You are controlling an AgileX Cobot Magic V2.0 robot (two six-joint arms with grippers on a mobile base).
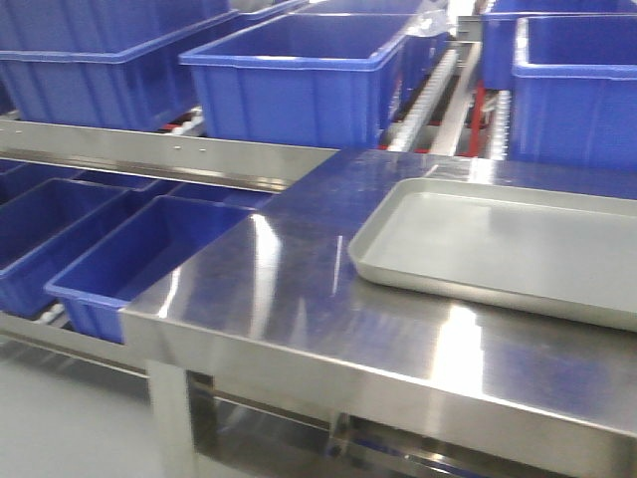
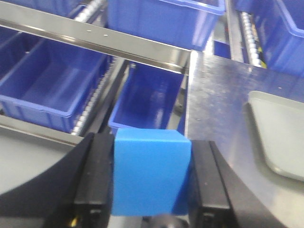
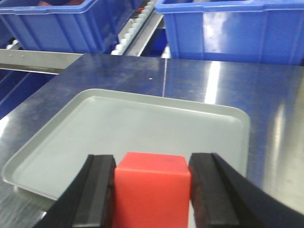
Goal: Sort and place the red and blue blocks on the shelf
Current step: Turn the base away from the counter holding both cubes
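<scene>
A sky-blue block (image 2: 151,172) fills the space between the black fingers of my left gripper (image 2: 152,156), which is shut on it, held in the air in front of the steel table and the shelf's lower bins (image 2: 147,102). My right gripper (image 3: 152,178) is shut on the red block (image 3: 152,190), held in front of the grey tray (image 3: 142,126). The shelf (image 1: 149,149) with its steel rail and dark-blue bins runs along the back and left. Neither gripper nor block shows in the front view.
The grey tray (image 1: 498,244) lies on the right of the steel table (image 1: 269,289). Big dark-blue bins (image 1: 299,70) stand on the upper tier behind it, and lower bins (image 1: 119,259) sit left of the table. White roller tracks (image 1: 433,95) run between bins.
</scene>
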